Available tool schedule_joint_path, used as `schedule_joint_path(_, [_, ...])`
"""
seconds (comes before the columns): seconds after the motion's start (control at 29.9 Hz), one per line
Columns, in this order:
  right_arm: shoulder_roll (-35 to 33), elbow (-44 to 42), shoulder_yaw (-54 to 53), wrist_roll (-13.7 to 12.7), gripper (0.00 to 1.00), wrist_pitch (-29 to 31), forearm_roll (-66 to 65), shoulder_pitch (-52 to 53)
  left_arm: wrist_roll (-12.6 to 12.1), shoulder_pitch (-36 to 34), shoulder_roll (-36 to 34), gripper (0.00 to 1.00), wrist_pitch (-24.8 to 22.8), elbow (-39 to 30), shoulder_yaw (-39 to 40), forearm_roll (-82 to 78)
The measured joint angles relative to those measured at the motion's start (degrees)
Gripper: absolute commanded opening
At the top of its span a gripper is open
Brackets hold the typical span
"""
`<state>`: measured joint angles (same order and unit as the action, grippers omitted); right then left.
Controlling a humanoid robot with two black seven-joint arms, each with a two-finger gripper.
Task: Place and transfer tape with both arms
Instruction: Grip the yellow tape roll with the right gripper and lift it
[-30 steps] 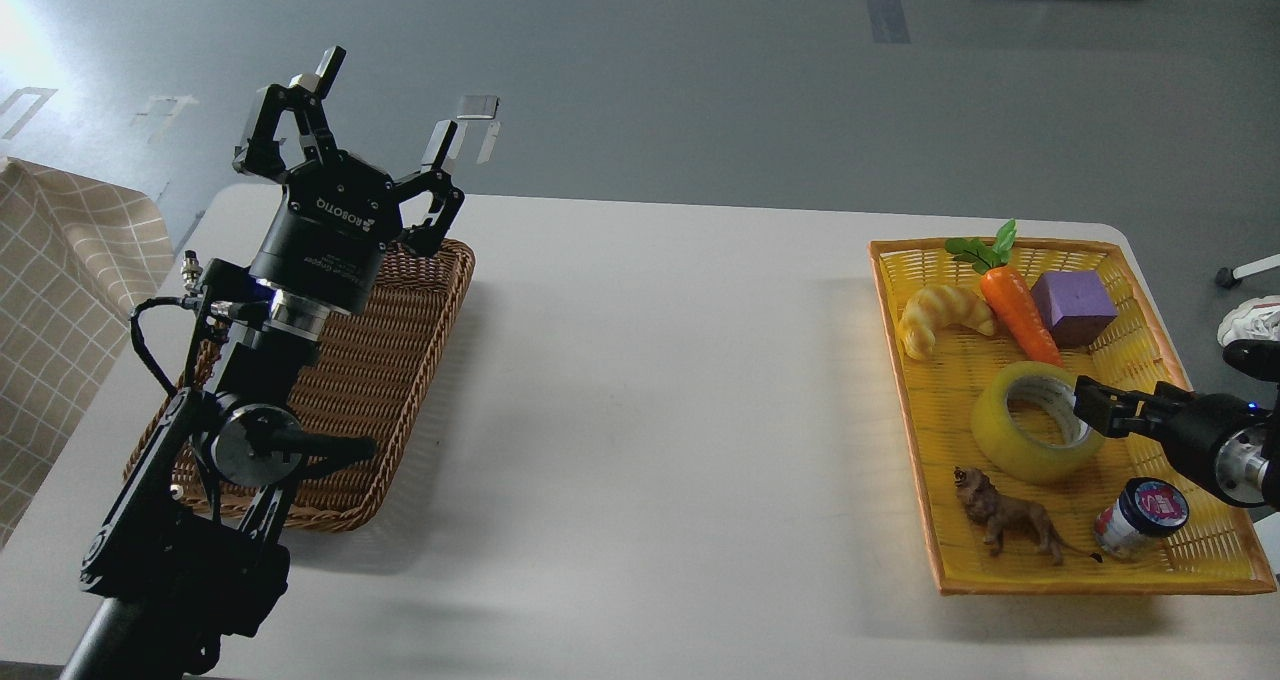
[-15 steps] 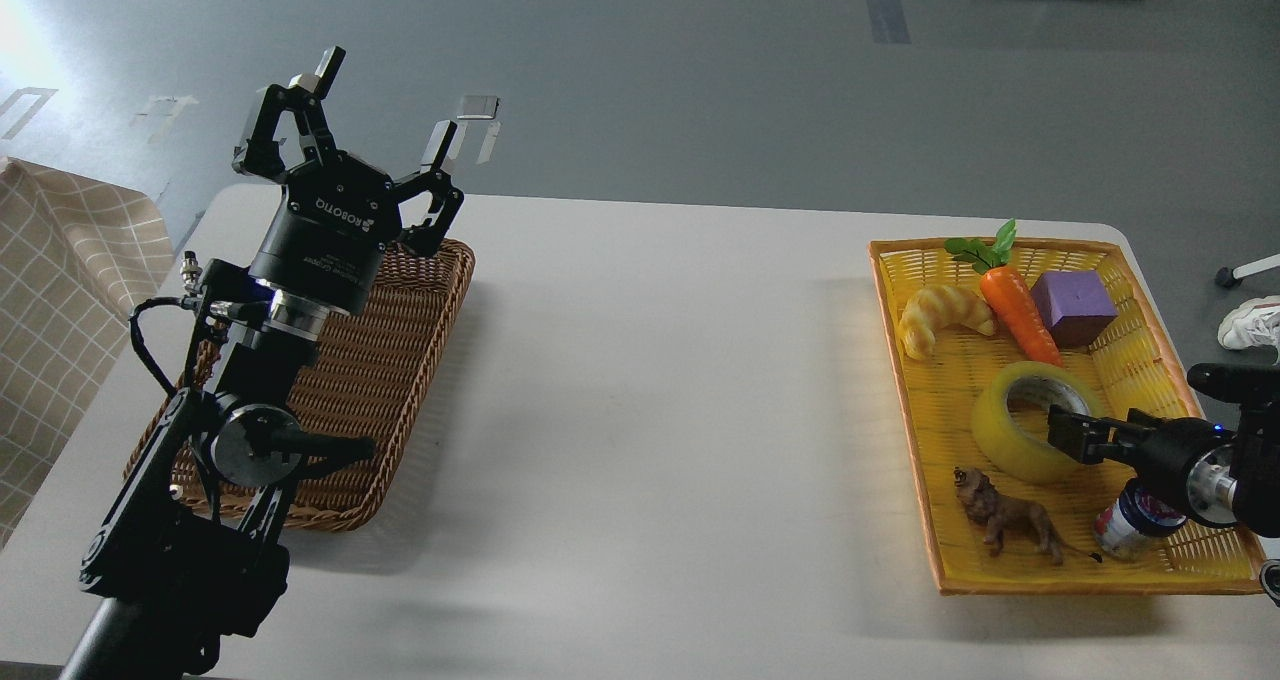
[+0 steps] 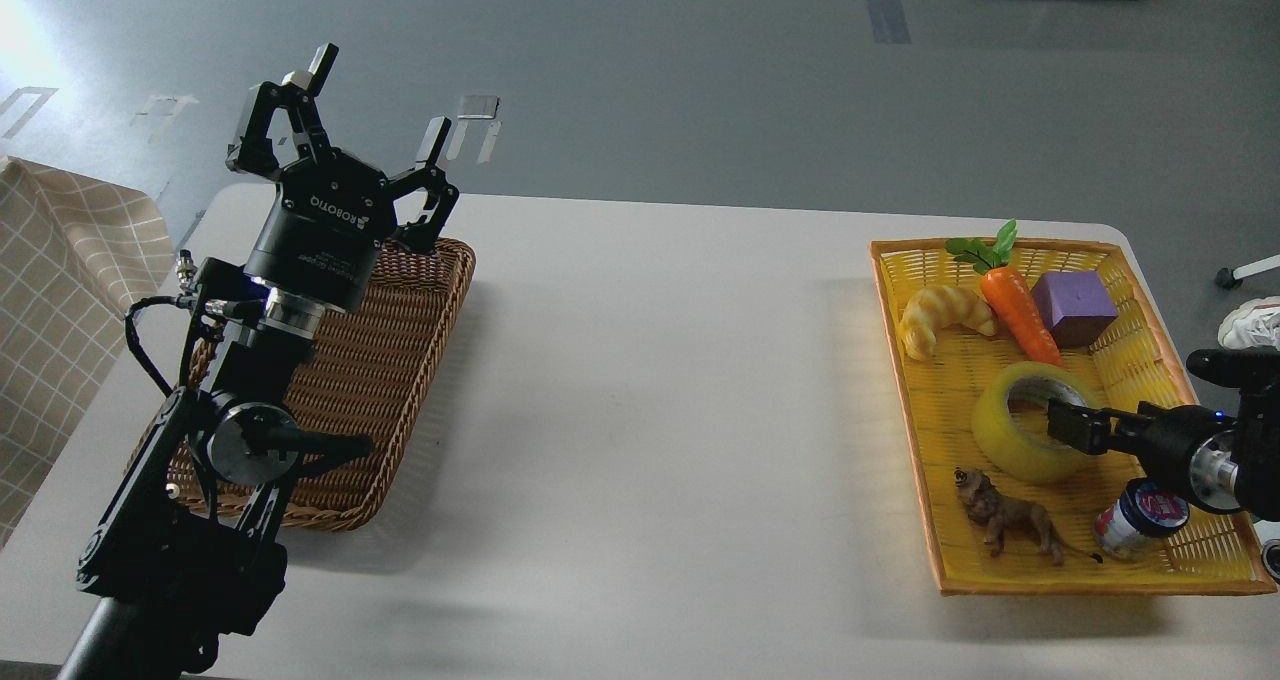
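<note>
The tape (image 3: 1000, 438), a yellow translucent roll with a whitish core, lies flat in the yellow tray (image 3: 1000, 245) at the right. My right gripper (image 3: 1066, 426) comes in from the right edge, and its tip is over the near right part of the roll's rim and core. It is small and dark, so I cannot tell its fingers apart or whether it touches the roll. My left gripper (image 3: 380, 100) is open and empty, held high above the far end of the brown wicker basket (image 3: 400, 380) at the left.
The yellow tray also holds a croissant toy (image 3: 940, 315), a carrot (image 3: 1020, 310), a purple cube (image 3: 1072, 307), a lion figure (image 3: 1010, 522) and a small jar (image 3: 1140, 518). A checked cloth (image 3: 60, 290) hangs at the far left. The white table (image 3: 660, 410) lies between the basket and the tray.
My right gripper has moved left from the roll's right rim to over its core and near rim. My left arm has stayed in place, still open.
</note>
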<state>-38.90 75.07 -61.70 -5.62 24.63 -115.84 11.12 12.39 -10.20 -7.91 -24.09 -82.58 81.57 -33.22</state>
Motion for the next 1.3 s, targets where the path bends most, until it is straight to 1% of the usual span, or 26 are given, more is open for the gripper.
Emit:
schedule_joint_path(0.07, [0.09,-0.74,-0.06,-0.01,0.83,-0.18,0.00,0.06,0.00,0.00,0.00,0.98,0.00,0.00,0.03,0.00])
schedule_joint_path(0.37, [1.45,-1.42,-0.14,-0.01,0.72,-0.66,0.00,0.11,0.00,0.01,0.01,0.98,0.00,-0.03,0.06,0.00])
schedule_joint_path(0.63, [2.18,-1.42,-0.58,-0.02,0.70,-0.72,0.08,0.14,0.00,0.01,0.01,0.98,0.00,-0.12,-0.01,0.00])
schedule_joint_path(0.77, [2.36,-1.42,-0.51,-0.02,0.68,-0.72,0.09,0.68,0.00,0.01,0.01,0.98,0.00,-0.12,-0.01,0.00])
schedule_joint_path(0.84, [2.41,-1.42,-0.33,-0.01,0.65,-0.73,0.09,0.93,0.00,0.01,0.00,0.98,0.00,-0.12,0.01,0.00])
schedule_joint_path(1.17, [2.42,-1.42,-0.10,-0.33,0.63,-0.65,0.10,1.01,0.00,0.01,-0.03,0.98,0.00,-0.12,0.08,0.09])
schedule_joint_path(1.3, [2.28,-1.42,-0.09,-0.35,0.58,-0.51,0.12,1.01,0.00,0.01,-0.07,0.98,0.00,-0.12,0.09,0.09])
